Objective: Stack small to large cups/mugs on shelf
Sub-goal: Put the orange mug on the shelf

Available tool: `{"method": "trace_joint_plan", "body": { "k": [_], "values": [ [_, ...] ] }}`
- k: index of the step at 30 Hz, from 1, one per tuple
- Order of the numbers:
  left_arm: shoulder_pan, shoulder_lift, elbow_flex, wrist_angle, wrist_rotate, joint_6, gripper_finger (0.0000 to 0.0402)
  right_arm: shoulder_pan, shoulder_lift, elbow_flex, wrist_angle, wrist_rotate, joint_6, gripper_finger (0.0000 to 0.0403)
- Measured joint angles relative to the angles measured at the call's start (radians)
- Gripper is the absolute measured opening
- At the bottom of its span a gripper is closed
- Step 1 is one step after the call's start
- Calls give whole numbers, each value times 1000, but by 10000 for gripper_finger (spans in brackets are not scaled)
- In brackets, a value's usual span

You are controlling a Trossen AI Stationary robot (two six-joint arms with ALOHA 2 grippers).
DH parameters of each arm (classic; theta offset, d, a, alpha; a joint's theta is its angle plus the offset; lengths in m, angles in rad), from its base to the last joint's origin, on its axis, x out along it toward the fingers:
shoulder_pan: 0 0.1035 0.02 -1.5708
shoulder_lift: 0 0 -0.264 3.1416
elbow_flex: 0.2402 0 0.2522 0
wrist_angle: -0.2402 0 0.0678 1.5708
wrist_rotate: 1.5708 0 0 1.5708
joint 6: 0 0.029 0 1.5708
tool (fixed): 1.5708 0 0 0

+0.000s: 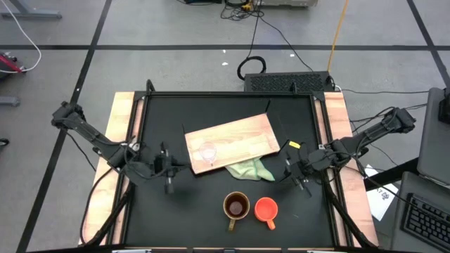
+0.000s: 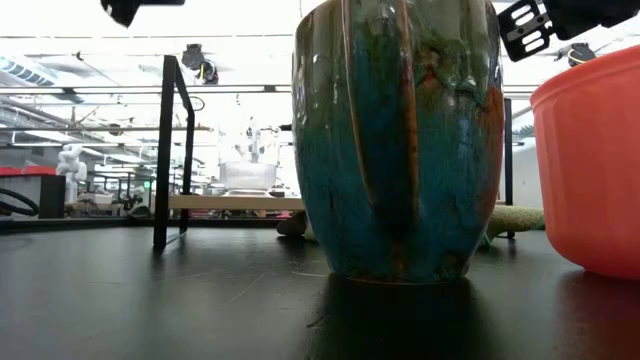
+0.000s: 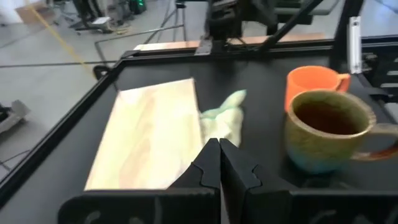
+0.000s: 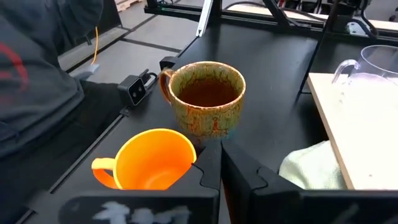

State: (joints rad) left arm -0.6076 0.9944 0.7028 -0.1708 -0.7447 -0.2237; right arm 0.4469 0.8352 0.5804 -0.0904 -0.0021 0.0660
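The light-wood shelf board (image 1: 232, 139) lies slanted mid-table. The small clear glass cup (image 1: 207, 153) stands on the board's left near corner and also shows in the right wrist view (image 4: 379, 62). The olive-brown mug (image 1: 236, 206) and the orange mug (image 1: 266, 209) stand side by side on the black table near its near edge, handles toward that edge. My left gripper (image 1: 169, 184) hovers shut, left of the board and mugs. My right gripper (image 1: 301, 181) hovers shut, right of the mugs; in its wrist view, both mugs (image 4: 208, 99) (image 4: 155, 158) sit just ahead of it.
A pale green cloth (image 1: 252, 169) lies crumpled against the board's near edge, between board and mugs. A raised black frame (image 1: 144, 98) rims the table. Bare black tabletop (image 1: 190, 211) lies left of the olive-brown mug and right of the orange one.
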Motion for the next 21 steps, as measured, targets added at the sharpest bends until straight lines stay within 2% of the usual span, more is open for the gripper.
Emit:
{"method": "trace_joint_plan", "body": {
  "k": [11, 19, 21],
  "values": [
    [-67, -228, -246, 176, -61, 65, 0, 0, -14, 13, -4, 1, -59, 0],
    [-104, -295, -364, 251, -113, 62, 0, 0, 55, 26, -9, 0, -33, 0],
    [-109, -299, -375, 257, -119, 61, 0, 4, 81, 55, -32, -31, -9, 0]
  ]
}}
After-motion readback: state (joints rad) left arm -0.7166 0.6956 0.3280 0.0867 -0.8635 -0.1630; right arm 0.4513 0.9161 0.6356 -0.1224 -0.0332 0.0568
